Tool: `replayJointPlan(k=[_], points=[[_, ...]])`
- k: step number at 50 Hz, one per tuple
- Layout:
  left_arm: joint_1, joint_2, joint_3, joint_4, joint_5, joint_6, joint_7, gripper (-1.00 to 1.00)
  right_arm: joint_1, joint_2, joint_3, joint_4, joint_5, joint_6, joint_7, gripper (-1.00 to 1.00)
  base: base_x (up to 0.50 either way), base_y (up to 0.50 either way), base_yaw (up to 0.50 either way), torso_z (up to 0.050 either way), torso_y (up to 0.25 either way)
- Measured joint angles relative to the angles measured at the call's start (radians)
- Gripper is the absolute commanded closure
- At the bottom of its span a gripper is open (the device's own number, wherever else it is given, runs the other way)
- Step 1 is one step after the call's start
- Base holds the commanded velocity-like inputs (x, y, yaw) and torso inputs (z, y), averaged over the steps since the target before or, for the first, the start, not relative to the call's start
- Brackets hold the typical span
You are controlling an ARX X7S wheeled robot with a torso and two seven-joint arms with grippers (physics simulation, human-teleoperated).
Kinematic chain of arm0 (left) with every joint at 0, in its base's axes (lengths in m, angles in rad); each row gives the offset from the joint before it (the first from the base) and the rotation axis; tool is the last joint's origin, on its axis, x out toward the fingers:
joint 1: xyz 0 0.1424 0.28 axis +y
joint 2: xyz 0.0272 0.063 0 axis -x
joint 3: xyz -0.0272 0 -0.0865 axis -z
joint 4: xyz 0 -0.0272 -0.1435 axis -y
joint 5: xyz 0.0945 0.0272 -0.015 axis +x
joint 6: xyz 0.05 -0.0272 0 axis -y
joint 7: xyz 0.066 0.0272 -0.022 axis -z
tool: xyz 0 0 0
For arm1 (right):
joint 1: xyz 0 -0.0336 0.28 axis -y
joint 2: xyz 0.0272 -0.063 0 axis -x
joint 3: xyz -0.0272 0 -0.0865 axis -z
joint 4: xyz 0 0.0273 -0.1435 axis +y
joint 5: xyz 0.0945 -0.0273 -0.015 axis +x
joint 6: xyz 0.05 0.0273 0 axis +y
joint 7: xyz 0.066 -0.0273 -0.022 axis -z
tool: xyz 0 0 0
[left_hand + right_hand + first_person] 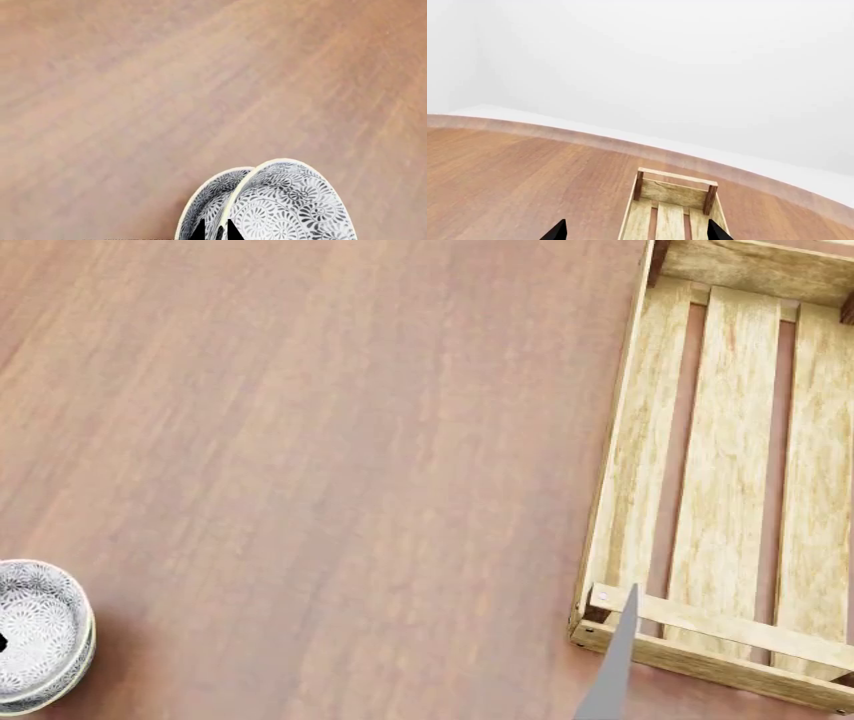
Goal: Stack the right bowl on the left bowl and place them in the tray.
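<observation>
Left pincer [215, 234]: only two dark fingertips show in its wrist view, set close either side of a patterned rim; it reads as pinching only the upper bowl [280, 205] by the rim. Two nested rims are visible there, the inner bowl still held tilted over the outer one. The head view puts the stack at the desk's [334, 470] near left edge, partly cut off by the frame; I cannot tell whether it rests on the wood or is just lifted.

Right pincer [637, 232]: fingertips spread wide, nothing between them, pointed along the tray [670, 210]. A grey sliver of that arm shows beside the tray's near corner in the head view.

The tray, a pale slatted crate, sits at the desk's right side, well apart from the bowls and empty in the part shown.

Step in hand, by my reading: stacking is still being finished; the carry to the tray remains. The carry calls for a firm rim grip, a lift clear of the low plank side, travel across the desk, and a level set-down on the slats.
</observation>
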Motion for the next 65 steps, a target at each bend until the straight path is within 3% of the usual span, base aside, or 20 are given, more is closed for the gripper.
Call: replayJointPlan(k=[24,25,65], points=[[-0.002,0.014,0.013,-0.045,0.024,0.009,0.015,1.0,0.008,0.002,-0.007,0.0,-0.001,-0.004,0.0,-1.0,0.0,0.0,0.0,0.001,0.0],[-0.003,0.014,0.014,-0.046,0.025,0.009,0.017,-1.0,0.008,0.002,-0.007,0.0,-0.001,-0.004,0.0,-1.0,0.0,0.0,0.0,0.0,0.0],[0.006,0.028,0.004,-0.069,0.018,0.033,0.073,-1.0,0.006,-0.003,-0.008,0.0,-0.003,0.0,0.0,-1.0,0.0,0.0,0.0,0.0,0.0]])
